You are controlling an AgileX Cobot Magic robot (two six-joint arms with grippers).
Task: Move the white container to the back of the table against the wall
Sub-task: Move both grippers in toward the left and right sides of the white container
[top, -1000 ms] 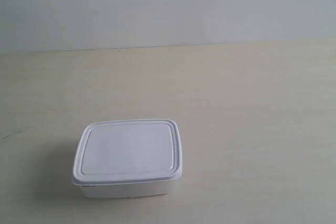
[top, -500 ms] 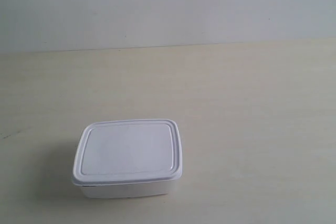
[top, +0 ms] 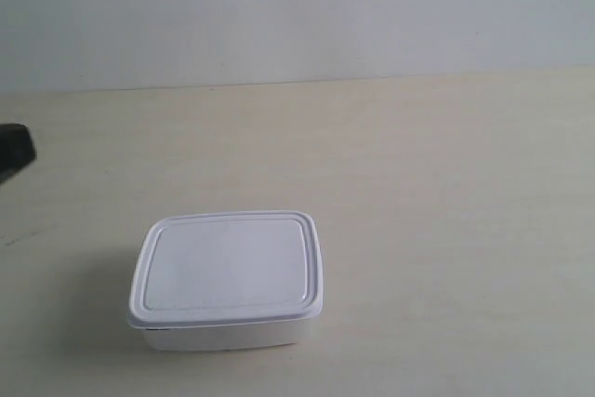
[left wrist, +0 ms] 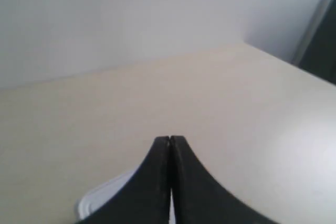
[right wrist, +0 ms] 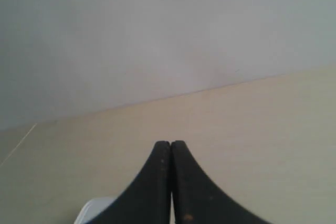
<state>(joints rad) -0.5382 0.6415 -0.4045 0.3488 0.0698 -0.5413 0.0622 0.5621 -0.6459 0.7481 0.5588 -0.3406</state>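
The white container (top: 226,279) rests with its lid on at the front left of the table (top: 428,192) in the exterior view, well away from the wall (top: 297,16). A dark arm part (top: 15,152) pokes in at that view's left edge, apart from the box. My left gripper (left wrist: 170,141) is shut with nothing held; a corner of the container (left wrist: 100,201) peeks out beside its fingers. My right gripper (right wrist: 170,145) is also shut and empty, with a sliver of the container (right wrist: 92,208) beside it. Both point toward the wall (right wrist: 157,35).
In the left wrist view the table (left wrist: 247,108) ends at a corner, with a dark upright edge (left wrist: 320,35) beyond it. A faint dark scratch (top: 19,239) marks the table left of the box.
A dark arm part has come into the exterior view at its left edge. The container has not moved.
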